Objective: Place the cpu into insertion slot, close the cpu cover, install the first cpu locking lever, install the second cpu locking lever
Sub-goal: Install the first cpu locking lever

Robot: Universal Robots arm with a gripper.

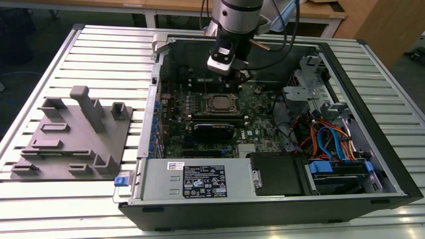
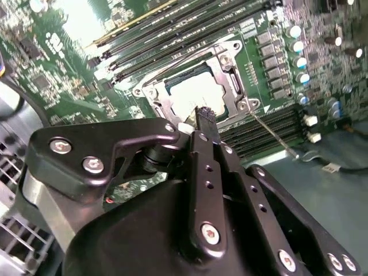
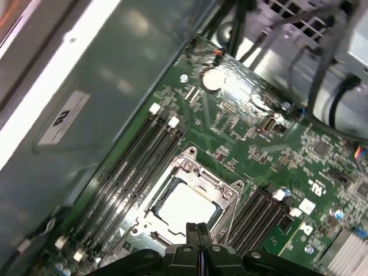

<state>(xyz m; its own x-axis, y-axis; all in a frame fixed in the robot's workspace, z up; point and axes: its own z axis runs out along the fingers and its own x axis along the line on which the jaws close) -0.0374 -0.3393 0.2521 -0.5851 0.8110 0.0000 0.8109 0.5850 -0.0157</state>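
The cpu point(image 1: 220, 103) lies in the insertion slot point(image 2: 142, 91) on the green motherboard inside the open computer case. Its pale silver face point(image 3: 185, 208) shows through the window of the cpu cover point(image 3: 225, 197), a silvery frame lying flat around it point(image 2: 236, 86). A thin wire lever point(image 2: 273, 133) sticks out from one socket corner over the dark memory slots. My gripper point(image 1: 240, 77) hangs just above the board at the socket's far edge. Its black fingertips point(image 3: 198, 227) are pressed together with nothing between them, close over the cover's rim in the second wrist view point(image 2: 205, 115).
Long memory slots point(image 2: 172, 29) flank the socket. A black block point(image 1: 212, 130) sits on the board nearer the front. A power supply point(image 1: 199, 181), drive bay and coloured cables point(image 1: 325, 139) fill the case's front and the exterior view's right. A grey fixture plate point(image 1: 69, 139) lies at its left.
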